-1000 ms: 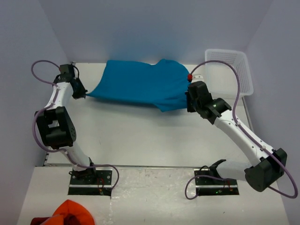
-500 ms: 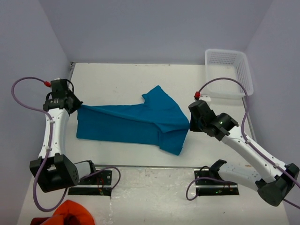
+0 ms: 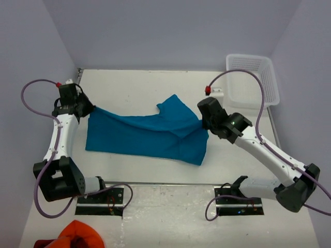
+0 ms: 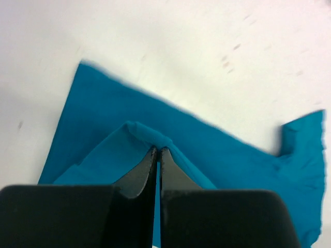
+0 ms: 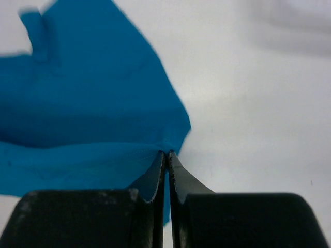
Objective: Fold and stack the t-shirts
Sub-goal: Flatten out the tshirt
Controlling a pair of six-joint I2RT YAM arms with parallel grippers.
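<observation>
The left claw (image 3: 92, 109) and right claw (image 3: 202, 121) each pinch an edge of the shirt (image 3: 145, 137). White tabletop (image 3: 129, 88) shows all around it.

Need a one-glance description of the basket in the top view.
On the table, look to the far right corner, past the right arm. The basket sits there: white, rectangular, mesh-walled. It is the only rigid container; the teal t-shirt mid-table and the orange-red cloth at the near left are soft fabric.

The left end effector (image 4: 158, 151) pinches a raised fold of the teal t-shirt (image 4: 217, 160).
</observation>
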